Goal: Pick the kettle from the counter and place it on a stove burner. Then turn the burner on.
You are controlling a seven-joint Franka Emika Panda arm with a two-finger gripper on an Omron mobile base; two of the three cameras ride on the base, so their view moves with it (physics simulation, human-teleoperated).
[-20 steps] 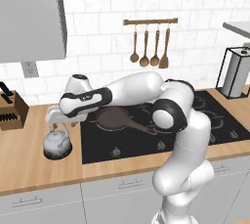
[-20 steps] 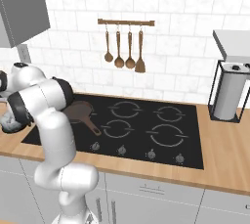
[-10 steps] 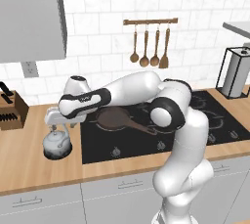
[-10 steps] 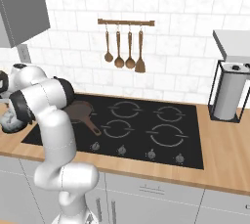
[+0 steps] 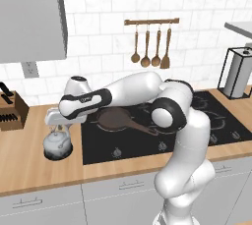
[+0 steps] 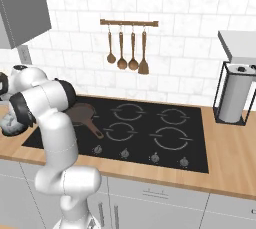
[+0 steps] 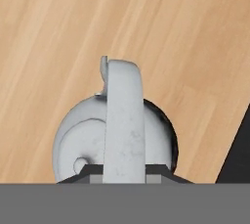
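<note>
The kettle [image 5: 57, 144], small, squat and silver-grey, stands on the wood-grain counter [image 5: 29, 167] just left of the black cooktop [image 5: 211, 121]. My gripper [image 5: 58, 124] hangs straight above it, reaching down from the outstretched arm. In the hand view the kettle [image 7: 83, 140] lies directly below, and its arched handle [image 7: 124, 115] runs up between the two dark fingertips of my gripper [image 7: 124, 170], which is shut on it. The kettle's base rests on the counter [image 7: 185, 37]. In the right base view the kettle [image 6: 11, 124] peeks out at the far left behind the arm.
A dark frying pan [image 5: 118, 119] sits on the cooktop's rear left burner, close to the kettle. A knife block [image 5: 10, 113] stands at the counter's left end. A paper towel holder [image 5: 238, 74] is at the far right. Wooden utensils [image 5: 150, 47] hang on the wall.
The jaws, open half a second ago, have shut on the kettle's handle. The hand sank slightly toward the kettle before that. The kettle has not moved.
</note>
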